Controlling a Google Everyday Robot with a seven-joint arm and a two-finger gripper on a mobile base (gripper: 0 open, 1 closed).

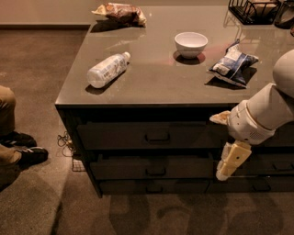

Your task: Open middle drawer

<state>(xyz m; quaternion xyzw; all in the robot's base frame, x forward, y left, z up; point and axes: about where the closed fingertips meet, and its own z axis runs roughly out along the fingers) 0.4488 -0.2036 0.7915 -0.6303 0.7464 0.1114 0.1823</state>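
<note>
The middle drawer (124,167) is a wide dark front with a small dark pull handle (155,172) at its centre. It sits flush between the taller top drawer (115,135) and the thin bottom drawer (133,187). My gripper (228,166) is cream-coloured and points downward in front of the cabinet. It hangs at the height of the middle drawer, just past the front's right end and well to the right of the handle. It holds nothing that I can see.
On the counter top (151,85) lie a plastic bottle (106,69), a white bowl (190,44), a blue chip bag (233,63), a brown snack bag (120,13) and a wire basket (255,10). A person's leg and shoe (18,151) are at the left, with cables (64,140) by the cabinet corner.
</note>
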